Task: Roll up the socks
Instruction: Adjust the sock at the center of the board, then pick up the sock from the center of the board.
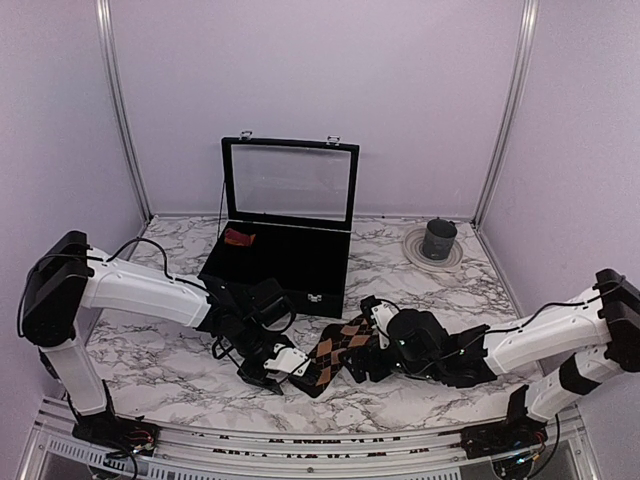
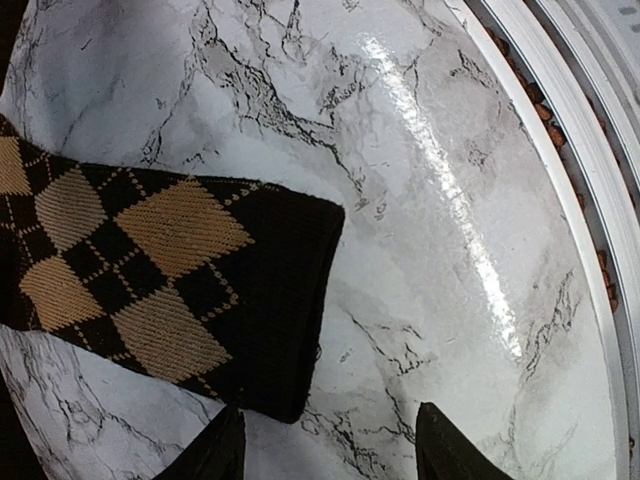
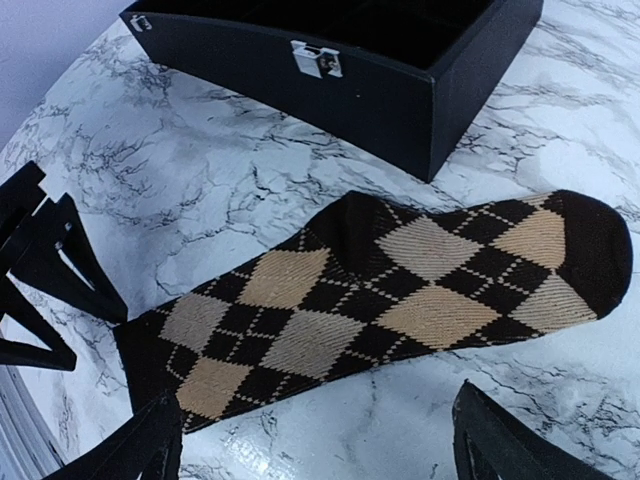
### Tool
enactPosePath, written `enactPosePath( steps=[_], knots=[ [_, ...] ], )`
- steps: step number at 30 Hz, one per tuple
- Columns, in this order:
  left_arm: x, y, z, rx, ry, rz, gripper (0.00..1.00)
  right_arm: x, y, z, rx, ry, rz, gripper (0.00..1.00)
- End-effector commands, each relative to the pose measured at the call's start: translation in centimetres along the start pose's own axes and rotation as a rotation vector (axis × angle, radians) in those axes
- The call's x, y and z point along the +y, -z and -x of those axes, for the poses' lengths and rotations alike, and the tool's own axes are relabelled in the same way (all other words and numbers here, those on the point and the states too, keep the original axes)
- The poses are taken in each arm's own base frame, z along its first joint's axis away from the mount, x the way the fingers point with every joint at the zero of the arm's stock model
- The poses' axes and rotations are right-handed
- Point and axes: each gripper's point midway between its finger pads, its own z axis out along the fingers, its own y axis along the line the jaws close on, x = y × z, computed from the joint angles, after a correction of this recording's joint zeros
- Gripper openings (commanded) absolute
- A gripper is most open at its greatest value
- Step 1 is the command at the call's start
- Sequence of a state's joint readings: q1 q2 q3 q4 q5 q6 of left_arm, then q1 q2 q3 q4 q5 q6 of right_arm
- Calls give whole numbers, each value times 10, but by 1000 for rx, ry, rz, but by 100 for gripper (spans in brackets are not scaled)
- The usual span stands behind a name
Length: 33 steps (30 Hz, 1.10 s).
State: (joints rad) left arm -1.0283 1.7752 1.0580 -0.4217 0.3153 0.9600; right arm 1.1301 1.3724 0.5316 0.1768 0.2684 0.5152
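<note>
At front edge of table (image 1: 430,290): argyle sock (image 1: 335,350) flat between left gripper (image 2: 330,455) and right gripper (image 3: 320,450) | both parted, nothing held | red sock (image 1: 238,237) in box (image 1: 300,275) | step: roll judged not begun | next: cuff (image 2: 290,300) to be pinched, turned over.

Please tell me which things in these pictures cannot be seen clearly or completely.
Top view: the red sock in the black case is a small patch, too small for its pattern.
Top view: the right tool covers one end of the argyle sock.
Left wrist view: the left edge cuts off that sock; the bottom edge, most of the left tool.
Top view: the dark cup is too small to see inside.
</note>
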Motion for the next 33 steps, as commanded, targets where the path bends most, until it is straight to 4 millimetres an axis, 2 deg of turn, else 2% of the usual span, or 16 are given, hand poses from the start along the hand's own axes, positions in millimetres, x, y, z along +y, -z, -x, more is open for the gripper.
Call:
enactPosePath(
  steps=[1,9,15,17,20,26,28,33],
  knots=[
    [12,-1,6,-6,-76,55,57,5,6,10,-72,-12,17,86],
    [13,-15,6,18,-103,49,51,2,14,6,-87,-29,23,75],
    [14,-24,3,40,-105,47,38,2,19,0,-80,-23,39,67],
    [16,-24,4,39,-100,51,36,4,20,-2,-74,-7,50,66],
    [18,-25,4,43,-86,54,27,7,20,-8,-57,33,64,66],
    [11,-19,13,28,-7,-17,3,34,28,-21,-77,196,163,72],
    [5,-17,15,21,29,-59,0,43,29,-28,-72,241,194,73],
    [-11,-11,27,-20,128,-182,0,63,24,-52,-40,359,229,75]
  ],
)
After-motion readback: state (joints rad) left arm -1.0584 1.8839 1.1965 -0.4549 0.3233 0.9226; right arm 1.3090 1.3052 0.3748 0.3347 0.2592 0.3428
